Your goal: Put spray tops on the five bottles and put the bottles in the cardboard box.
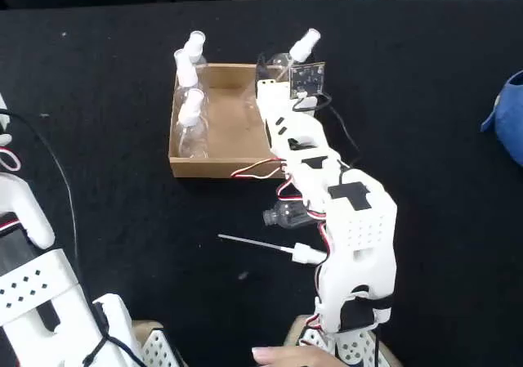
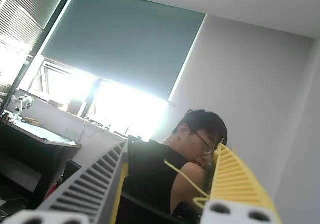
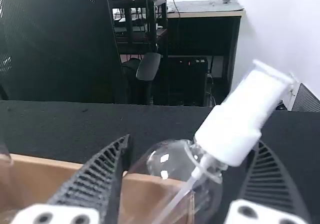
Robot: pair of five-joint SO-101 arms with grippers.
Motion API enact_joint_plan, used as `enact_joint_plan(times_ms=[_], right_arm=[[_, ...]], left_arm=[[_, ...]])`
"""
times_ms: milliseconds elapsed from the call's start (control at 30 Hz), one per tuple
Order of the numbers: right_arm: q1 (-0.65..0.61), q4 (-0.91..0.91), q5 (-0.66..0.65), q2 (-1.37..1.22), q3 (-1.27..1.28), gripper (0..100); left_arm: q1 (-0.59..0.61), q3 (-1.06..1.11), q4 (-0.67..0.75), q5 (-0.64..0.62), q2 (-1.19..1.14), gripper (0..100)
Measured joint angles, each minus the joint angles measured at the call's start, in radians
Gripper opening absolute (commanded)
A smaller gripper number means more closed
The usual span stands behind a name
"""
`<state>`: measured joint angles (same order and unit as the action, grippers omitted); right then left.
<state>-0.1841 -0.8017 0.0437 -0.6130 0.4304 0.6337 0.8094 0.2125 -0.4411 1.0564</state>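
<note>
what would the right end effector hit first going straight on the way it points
The spray-topped bottle, directly ahead of the right end effector at the far corner of the cardboard box. Beyond it, black table, though depth is unclear.

My high camera looks down over the table (image 1: 122, 73) from afar. The left wrist camera tilts up at a window blind (image 2: 120, 44). The right one sits close on the cardboard box (image 3: 30, 174) rim and a bottle (image 3: 170, 169), both shared with the high view.

Three capped bottles (image 1: 189, 109) line the cardboard box's (image 1: 221, 168) nine-o'clock wall; the right gripper (image 1: 276, 71) is open around a fourth bottle (image 1: 301, 48) at its one-o'clock corner.
</note>
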Motion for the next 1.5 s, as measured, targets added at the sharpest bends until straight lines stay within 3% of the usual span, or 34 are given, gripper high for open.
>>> enact_joint_plan(times_ms=[367, 633, 1500], right_arm=[[0.0, 0.0, -0.006, 0.0, 0.0, 30.4], [0.0, 0.0, -0.006, 0.0, 0.0, 0.9], [0.003, 0.0, -0.008, 0.207, 0.083, 1.1]], left_arm=[[0.0, 0.0, 0.0, 0.0, 0.0, 15], [0.0, 0.0, 0.0, 0.0, 0.0, 15], [0.0, 0.0, 0.0, 0.0, 0.0, 15]])
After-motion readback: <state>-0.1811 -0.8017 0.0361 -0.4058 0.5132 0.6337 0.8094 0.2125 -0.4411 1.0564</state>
